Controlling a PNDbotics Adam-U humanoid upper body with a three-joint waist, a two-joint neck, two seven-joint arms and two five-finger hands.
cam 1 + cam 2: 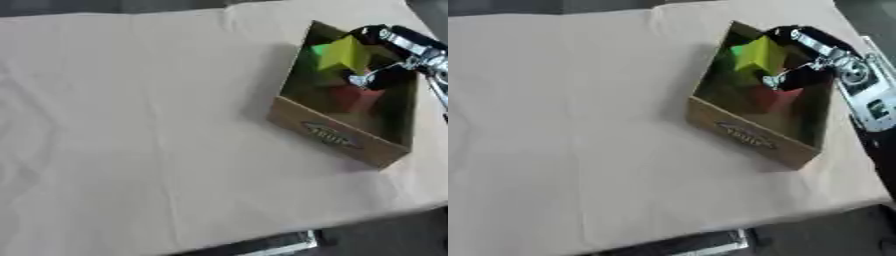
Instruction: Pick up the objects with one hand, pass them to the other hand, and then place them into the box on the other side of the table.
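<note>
The right hand (385,57) was clamped on a yellow block (345,54) above the box (332,132); dropped askew, it might have bounced off the red block (354,97) below.

No text can be read with certainty. An oval printed mark (332,135) is seen on the near outer wall of the cardboard box (306,120); lettering is suggested within it, but it is too blurred to be made out. A small dark label (876,109) is borne by the robot's right arm (866,92), likewise illegible.
</note>
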